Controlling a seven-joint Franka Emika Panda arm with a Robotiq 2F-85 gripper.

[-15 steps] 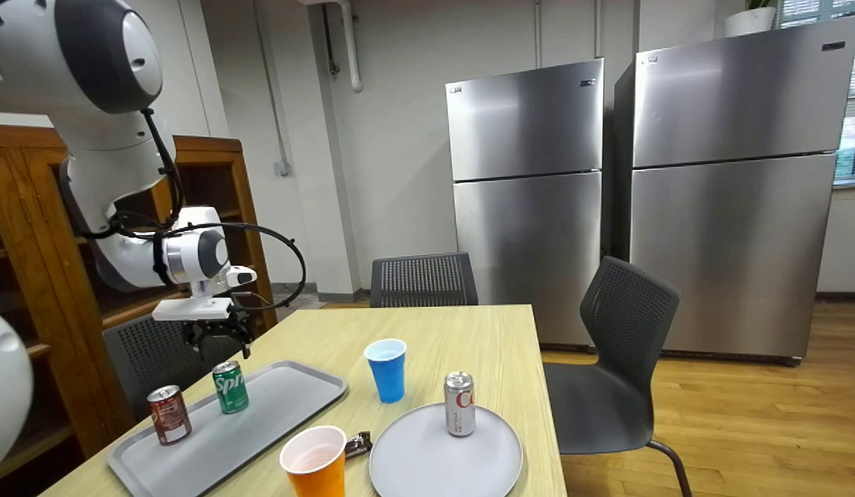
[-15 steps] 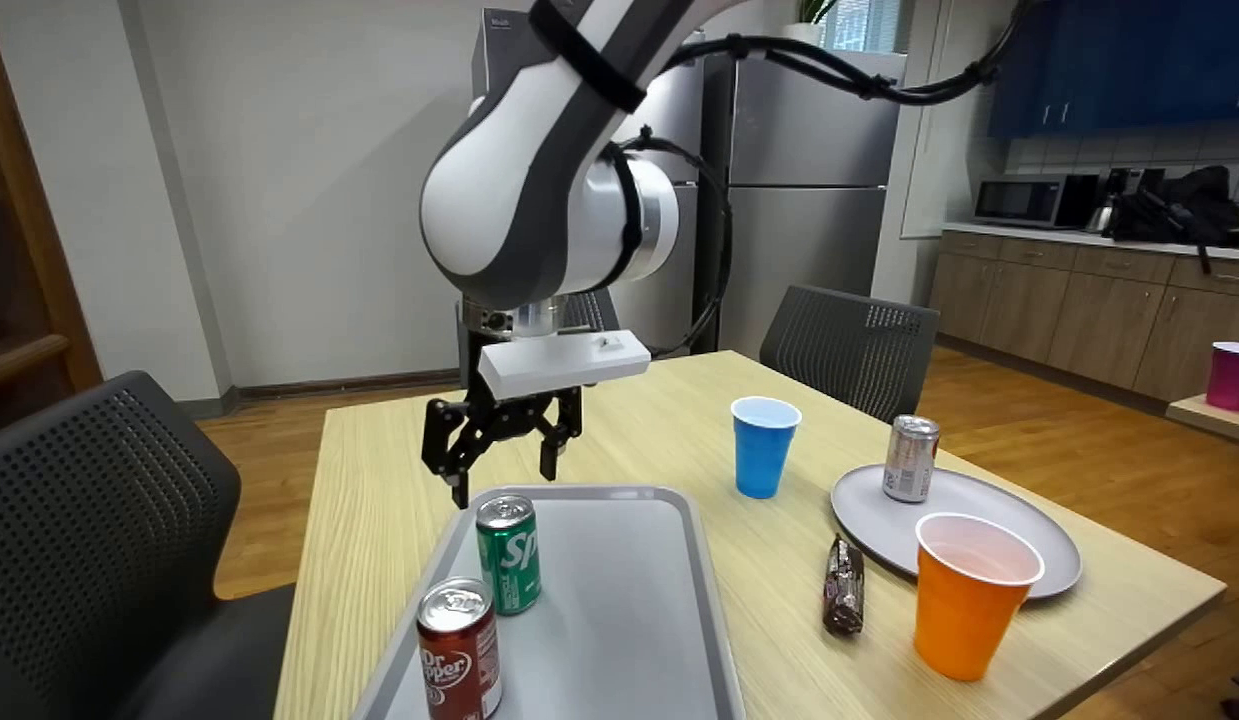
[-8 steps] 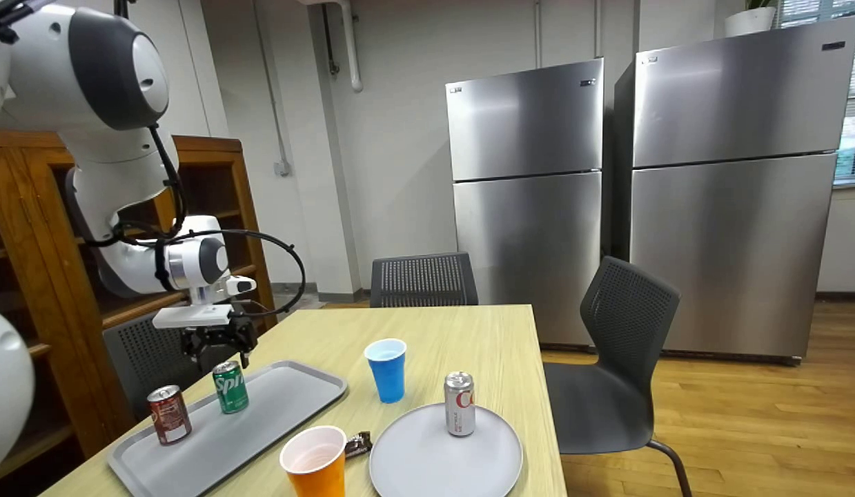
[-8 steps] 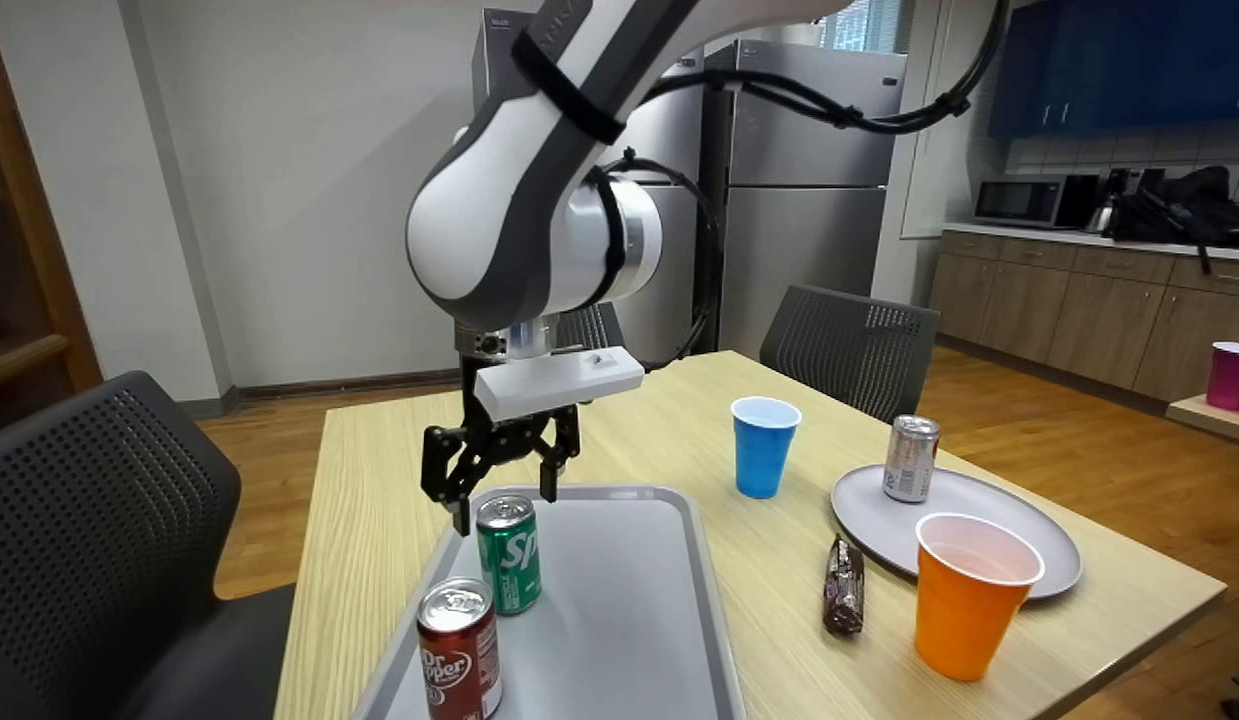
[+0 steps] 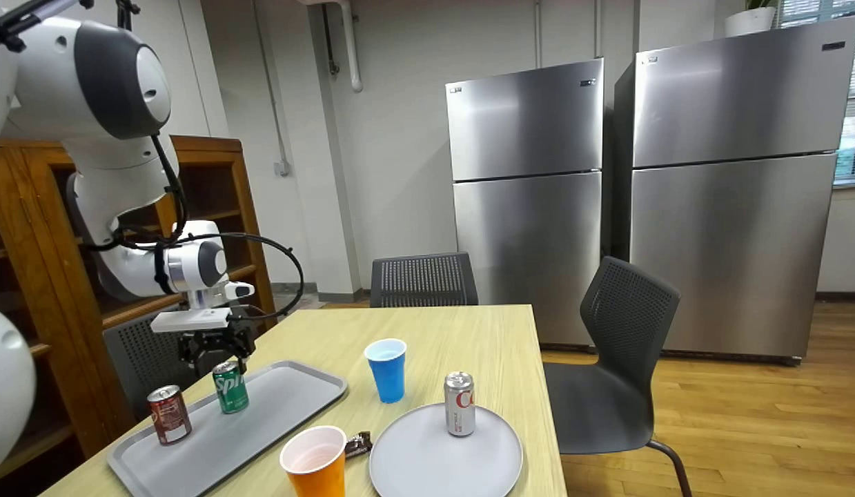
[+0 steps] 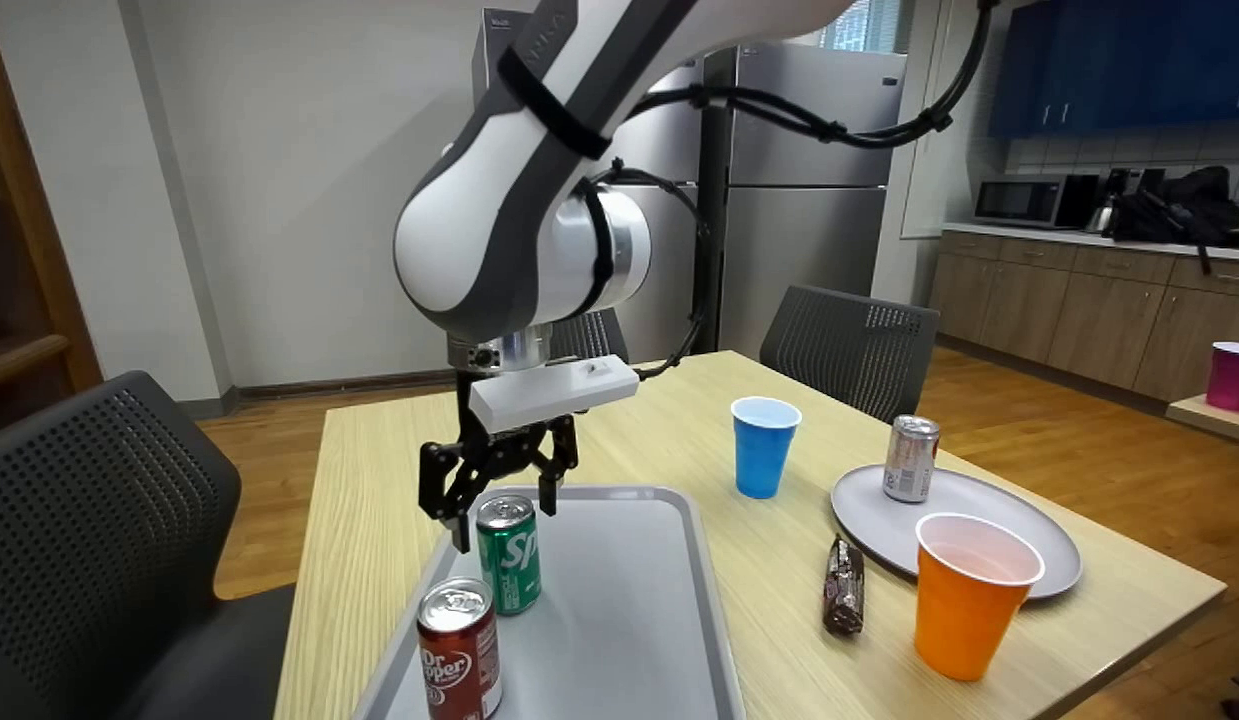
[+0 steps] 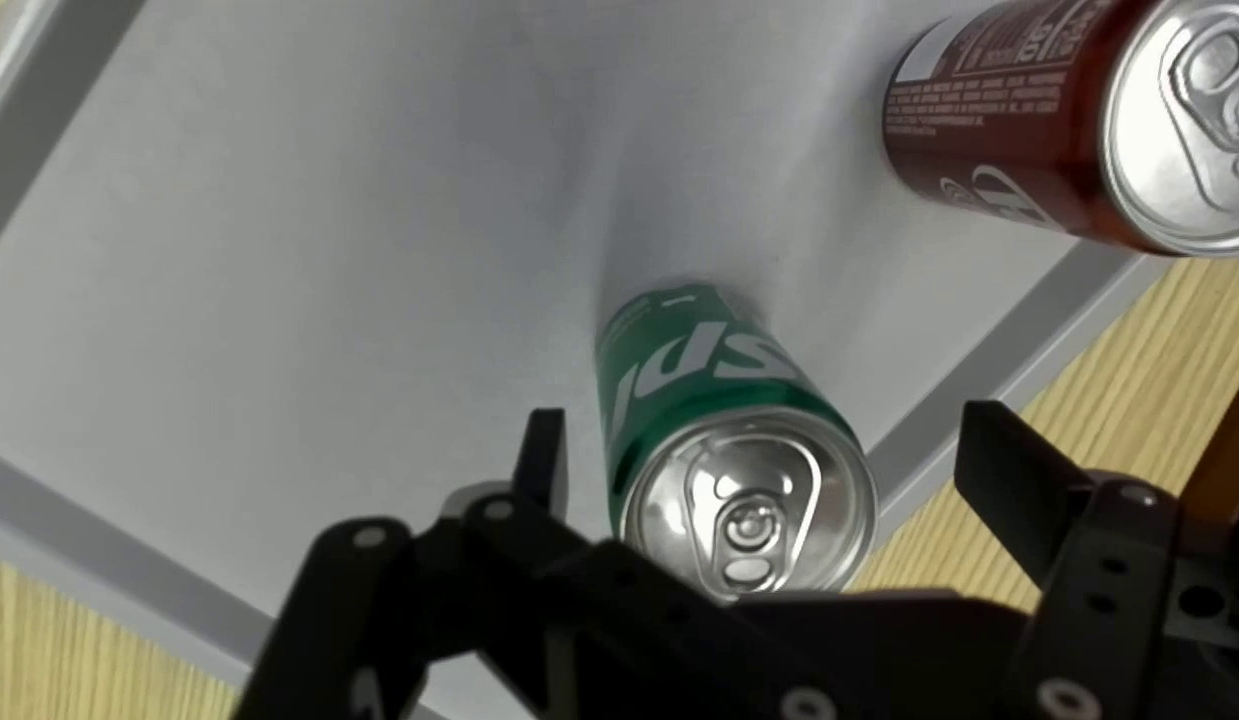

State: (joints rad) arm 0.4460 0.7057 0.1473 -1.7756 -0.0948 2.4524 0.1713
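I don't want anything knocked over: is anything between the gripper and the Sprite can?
Nothing visible is: in the wrist view, the open gripper has its jaws on either side of the Sprite can, with a gap at each. The Dr Pepper can stands on the same tray, off to one side.

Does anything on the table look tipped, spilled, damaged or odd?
Nothing stands out: the Sprite can, Dr Pepper can, silver can, blue cup and orange cup all stand upright, and no spill or damage shows.
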